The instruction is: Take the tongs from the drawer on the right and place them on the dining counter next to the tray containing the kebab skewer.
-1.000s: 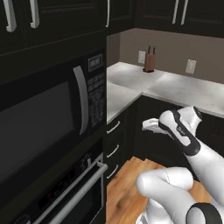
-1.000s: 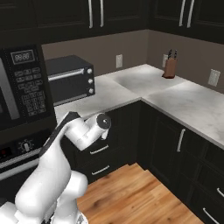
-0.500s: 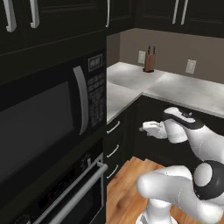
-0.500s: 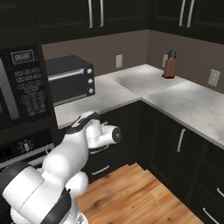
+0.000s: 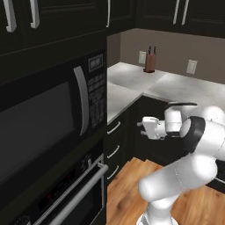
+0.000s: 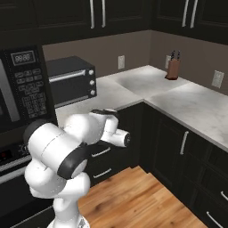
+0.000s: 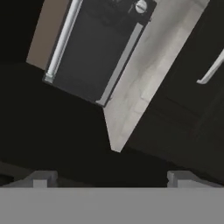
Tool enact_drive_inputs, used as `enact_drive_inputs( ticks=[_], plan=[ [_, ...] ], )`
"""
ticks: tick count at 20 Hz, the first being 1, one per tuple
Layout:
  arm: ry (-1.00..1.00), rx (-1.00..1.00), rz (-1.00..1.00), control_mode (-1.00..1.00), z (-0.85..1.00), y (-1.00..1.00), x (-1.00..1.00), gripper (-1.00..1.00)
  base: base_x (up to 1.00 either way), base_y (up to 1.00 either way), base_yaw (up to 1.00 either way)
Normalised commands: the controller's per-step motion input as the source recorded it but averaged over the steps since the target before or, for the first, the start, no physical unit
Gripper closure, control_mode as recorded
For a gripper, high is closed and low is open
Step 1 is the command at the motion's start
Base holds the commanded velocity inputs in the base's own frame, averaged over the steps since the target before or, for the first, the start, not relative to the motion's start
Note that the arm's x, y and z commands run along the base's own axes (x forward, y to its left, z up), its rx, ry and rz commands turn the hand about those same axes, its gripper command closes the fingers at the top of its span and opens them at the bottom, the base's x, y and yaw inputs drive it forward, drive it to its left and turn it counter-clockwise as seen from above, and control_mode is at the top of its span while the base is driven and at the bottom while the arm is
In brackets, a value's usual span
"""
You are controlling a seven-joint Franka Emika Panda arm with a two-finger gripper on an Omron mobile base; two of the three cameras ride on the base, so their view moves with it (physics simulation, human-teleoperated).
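The arm has folded in on itself across the second: its forearm, earlier raised and slanted in the left base view, now lies nearly level. The gripper (image 5: 144, 127) has swung leftward and slightly lower, toward the black cabinet drawers (image 5: 114, 139) beneath the counter (image 5: 117, 94). Jaw spacing shows no change.

— What does the hand camera look at?

— A dark toaster oven (image 7: 94, 52) with a silver bar handle (image 7: 61, 41), tilted in the picture, sitting on the pale marbled counter (image 7: 144, 74).

— And around it?

— Black cabinet fronts, one with a slim silver handle (image 7: 212, 70) at the right edge. The two fingers (image 7: 41, 179) rise at the bottom, set wide apart — nothing between them.
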Motion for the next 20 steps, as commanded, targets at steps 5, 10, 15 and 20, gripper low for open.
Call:
enact_drive_inputs(
  ticks=[5,10,15,20],
  plan=[
    [0.10,0.27,0.01,-1.00,-0.19,0.00,0.52,-1.00,0.00,0.00,0.00],
    [0.03,0.31,0.00,-1.00,-0.31,0.00,0.26,-1.00,0.00,0.00,0.00],
    [0.00,0.05,-0.04,-1.00,-0.13,0.00,0.07,-1.00,0.00,0.00,0.00],
    [0.00,0.00,-0.07,-1.00,-0.03,0.02,0.18,-1.00,0.00,0.00,0.00]
  ],
)
